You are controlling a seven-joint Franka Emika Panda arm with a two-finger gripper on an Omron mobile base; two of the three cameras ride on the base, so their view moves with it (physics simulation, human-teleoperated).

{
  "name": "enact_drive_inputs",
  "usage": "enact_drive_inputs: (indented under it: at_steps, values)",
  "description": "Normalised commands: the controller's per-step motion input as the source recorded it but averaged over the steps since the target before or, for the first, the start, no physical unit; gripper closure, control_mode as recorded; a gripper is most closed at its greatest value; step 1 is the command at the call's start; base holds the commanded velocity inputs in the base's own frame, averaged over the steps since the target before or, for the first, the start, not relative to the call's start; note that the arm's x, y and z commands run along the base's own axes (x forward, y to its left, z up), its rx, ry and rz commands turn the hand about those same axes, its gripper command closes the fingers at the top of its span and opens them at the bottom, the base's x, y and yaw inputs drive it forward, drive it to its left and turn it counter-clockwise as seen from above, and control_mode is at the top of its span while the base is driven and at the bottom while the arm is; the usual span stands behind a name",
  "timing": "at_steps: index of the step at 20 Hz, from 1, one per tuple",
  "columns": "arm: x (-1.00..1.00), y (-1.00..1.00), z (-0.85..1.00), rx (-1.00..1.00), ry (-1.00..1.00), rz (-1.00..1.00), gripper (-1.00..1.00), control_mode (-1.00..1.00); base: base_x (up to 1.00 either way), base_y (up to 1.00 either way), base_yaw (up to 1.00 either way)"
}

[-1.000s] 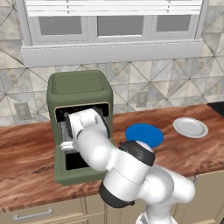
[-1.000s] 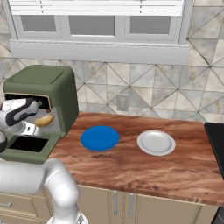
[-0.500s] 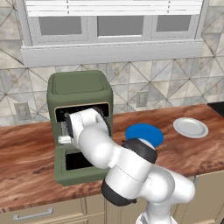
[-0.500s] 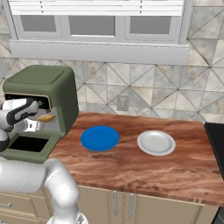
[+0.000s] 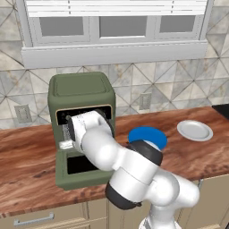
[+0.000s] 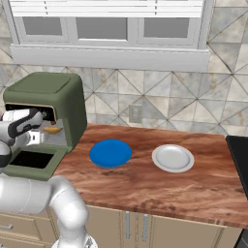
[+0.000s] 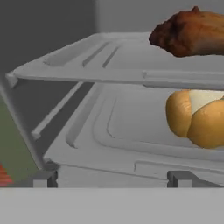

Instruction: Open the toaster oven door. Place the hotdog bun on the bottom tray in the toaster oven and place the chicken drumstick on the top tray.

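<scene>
Fingers (image 7: 111,178) spread wide, empty, at the oven (image 5: 80,96) mouth; door (image 5: 82,172) down flat. Inside, bun (image 7: 199,116) lies on the bottom tray (image 7: 109,131), drumstick (image 7: 190,33) on the top tray (image 7: 87,61). Right on the table (image 6: 193,186): blue plate (image 6: 110,153), white plate (image 6: 173,158).

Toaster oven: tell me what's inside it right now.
Inside the toaster oven, the chicken drumstick lies on the top tray and the hotdog bun on the bottom tray; both run past the frame's right edge.
</scene>
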Motion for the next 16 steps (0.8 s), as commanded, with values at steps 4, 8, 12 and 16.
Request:
enact_drive_inputs:
  at_steps: [4,8,12,16]
  values:
    - [-0.99,0.65,0.91,-0.04,0.69,0.0,-1.0,-1.0,0.0,0.0,0.0]
    - [-0.99,0.73,0.97,-0.05,0.66,0.0,-1.0,-1.0,0.0,0.0,0.0]
    - [-1.0,0.58,1.0,-0.11,0.27,-0.01,-1.0,-1.0,0.0,0.0,0.0]
    - [-0.99,0.49,1.0,-0.16,0.06,-0.01,-1.0,-1.0,0.0,0.0,0.0]
